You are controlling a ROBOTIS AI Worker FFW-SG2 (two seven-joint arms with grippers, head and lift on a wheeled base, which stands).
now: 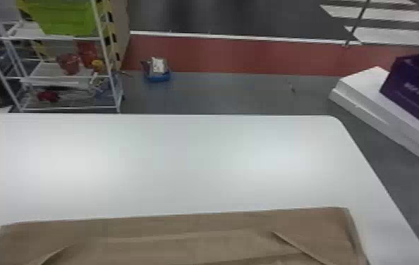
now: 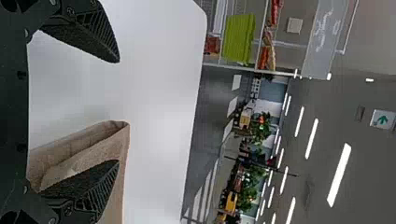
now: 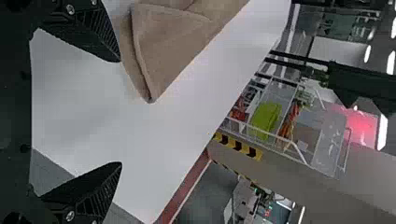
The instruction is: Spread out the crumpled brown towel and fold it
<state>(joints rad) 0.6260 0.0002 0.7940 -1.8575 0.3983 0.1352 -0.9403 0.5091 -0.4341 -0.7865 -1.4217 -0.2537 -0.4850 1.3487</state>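
Leftmost, the left end effector (image 2: 118,112) has its fingers apart near a corner of the brown towel (image 1: 184,238), which lies creased across the near tabletop (image 1: 184,158); rightward, the right end effector (image 3: 120,112) is likewise spread, near another corner

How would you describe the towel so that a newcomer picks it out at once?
Start from the big white table with rounded far corners. On its near part, low in the head view, lies the brown towel, spread wide, its far edge nearly straight and a slanting crease toward either side. Its matte brown cloth stands out from the shiny white surface beside it.
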